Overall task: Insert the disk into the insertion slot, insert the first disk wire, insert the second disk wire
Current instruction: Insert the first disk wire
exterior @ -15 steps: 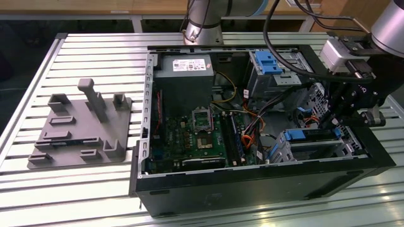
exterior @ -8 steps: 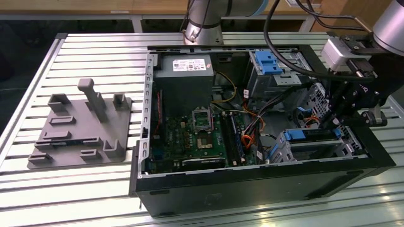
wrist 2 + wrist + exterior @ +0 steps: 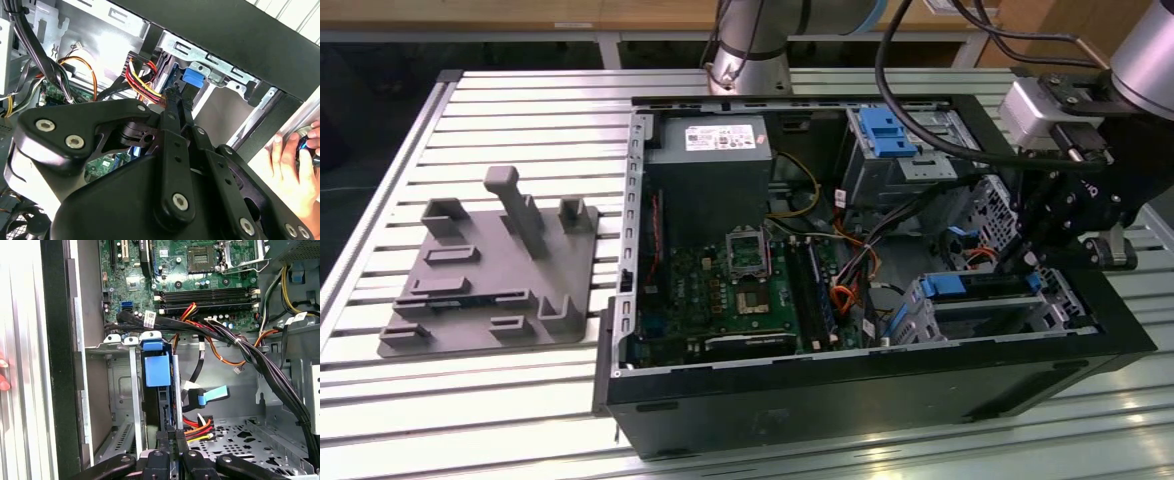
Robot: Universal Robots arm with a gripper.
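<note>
Both fingers (image 3: pixel 163 441) of the end effector (image 3: pixel 172 434) sit closed together against the disk (image 3: pixel 157 367).

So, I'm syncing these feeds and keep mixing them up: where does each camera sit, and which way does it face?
Exterior view: off the arm, high over the slatted table, looking down into the open computer case; the arm and gripper show at the exterior view's right.
First wrist view: on the arm, looking past the gripper at the disk, motherboard beyond.
Second wrist view: on the arm, behind the gripper's linkage, facing the disk; a person's hand beside the case.
Both wrist views share the gripper and disk.
</note>
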